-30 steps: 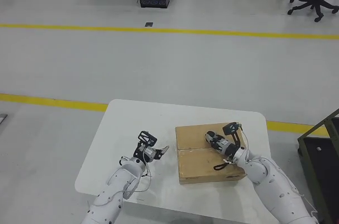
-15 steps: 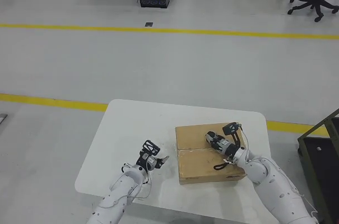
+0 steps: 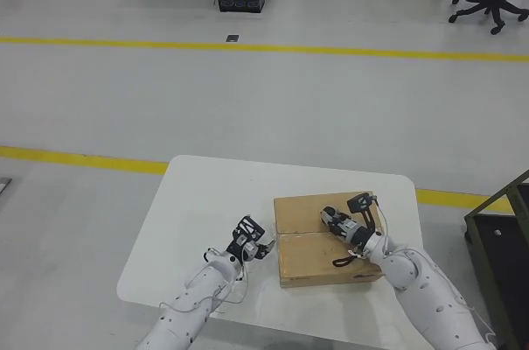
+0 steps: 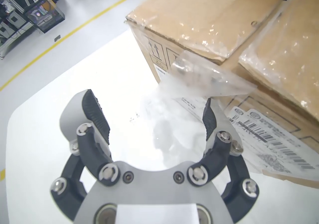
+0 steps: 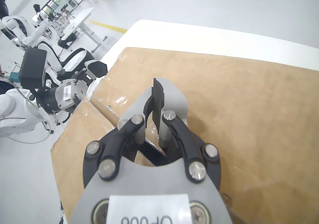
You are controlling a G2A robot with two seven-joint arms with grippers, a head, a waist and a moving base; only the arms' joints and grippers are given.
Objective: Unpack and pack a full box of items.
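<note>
A closed cardboard box (image 3: 321,254) sits on the right half of the white table (image 3: 203,197); its two top flaps meet at a taped seam. My left gripper (image 3: 262,247) hangs open beside the box's left side, just above the table. In the left wrist view the left gripper (image 4: 152,112) faces the box (image 4: 199,10), and a loose flap of clear tape (image 4: 206,77) sticks out from the box's side in front of one fingertip. My right gripper (image 3: 327,213) rests shut over the box top by the seam; the right wrist view shows the right gripper (image 5: 155,96) with nothing visible between its fingers.
Bare table lies left of and behind the box. A dark metal rack (image 3: 509,236) stands off the table's right edge. Yellow floor lines (image 3: 247,46) run across the room.
My left arm has moved right and slightly toward the table's front, bringing its open gripper up to the box's left side. The right arm and the box have stayed put.
</note>
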